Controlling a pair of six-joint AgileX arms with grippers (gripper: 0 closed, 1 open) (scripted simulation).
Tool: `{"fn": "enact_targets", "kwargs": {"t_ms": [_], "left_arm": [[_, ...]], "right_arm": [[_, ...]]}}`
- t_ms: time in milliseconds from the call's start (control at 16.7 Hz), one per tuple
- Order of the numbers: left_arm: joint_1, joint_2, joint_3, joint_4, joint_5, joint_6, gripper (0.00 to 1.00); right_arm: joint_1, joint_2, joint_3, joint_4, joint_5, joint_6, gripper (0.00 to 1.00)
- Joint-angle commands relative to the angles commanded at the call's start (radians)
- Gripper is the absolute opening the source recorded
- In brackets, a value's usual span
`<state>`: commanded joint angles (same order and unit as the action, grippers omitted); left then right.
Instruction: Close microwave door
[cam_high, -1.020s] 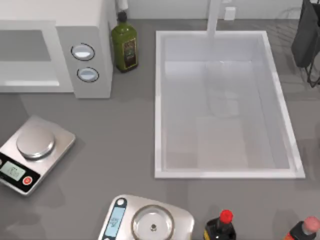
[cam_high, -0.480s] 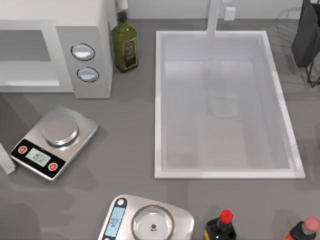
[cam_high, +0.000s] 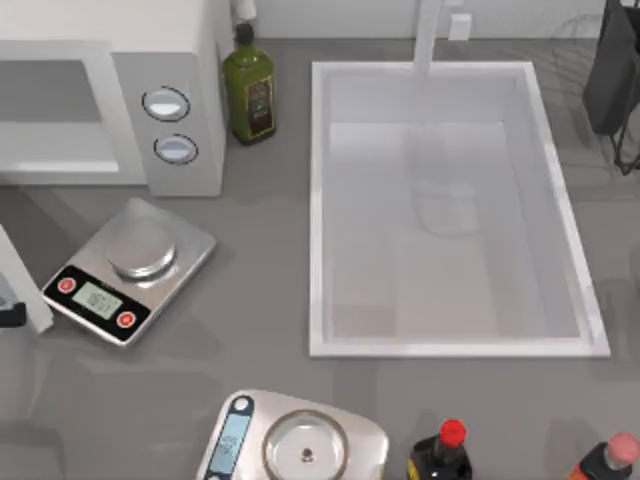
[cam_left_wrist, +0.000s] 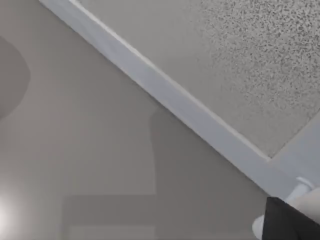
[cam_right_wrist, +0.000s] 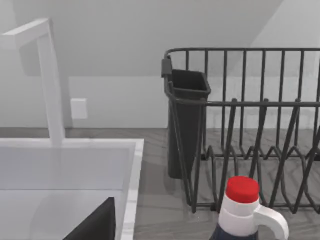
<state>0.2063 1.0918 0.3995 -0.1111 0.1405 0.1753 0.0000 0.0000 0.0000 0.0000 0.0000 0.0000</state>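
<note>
The microwave door (cam_high: 24, 282) stood open at the surface's left edge. It showed edge-on as a white strip, its free outer edge, standing clear of the microwave (cam_high: 110, 60) front. The left claw (cam_high: 8, 312) sat at the door's outer end, on its left side, so the closing swing lies rightward and back toward the cavity. Whether it was released or clenched could not be told. A scale (cam_high: 130, 270) lay just right of the door, in the swing's likely path. The right claw (cam_right_wrist: 95, 225), parked by the sink (cam_high: 318, 200), was the farther one, its state likewise undetermined.
</note>
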Motion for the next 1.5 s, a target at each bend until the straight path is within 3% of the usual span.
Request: {"fn": "enact_targets", "kwargs": {"t_ms": [240, 420, 840, 1500], "left_arm": [[-0.214, -0.060, -0.031, -0.002, -0.147, -0.149, 0.00], [-0.272, -0.084, -0.043, -0.003, -0.200, -0.202, 0.00], [-0.269, -0.041, -0.013, 0.017, -0.195, -0.200, 0.00], [-0.257, 0.435, 0.248, 0.226, -0.183, -0.186, 0.00]], "right_arm": [[0.000, 0.000, 0.000, 0.000, 0.000, 0.000, 1.00], [0.000, 0.000, 0.000, 0.000, 0.000, 0.000, 1.00], [0.000, 0.000, 0.000, 0.000, 0.000, 0.000, 1.00], [0.000, 0.000, 0.000, 0.000, 0.000, 0.000, 1.00]]}}
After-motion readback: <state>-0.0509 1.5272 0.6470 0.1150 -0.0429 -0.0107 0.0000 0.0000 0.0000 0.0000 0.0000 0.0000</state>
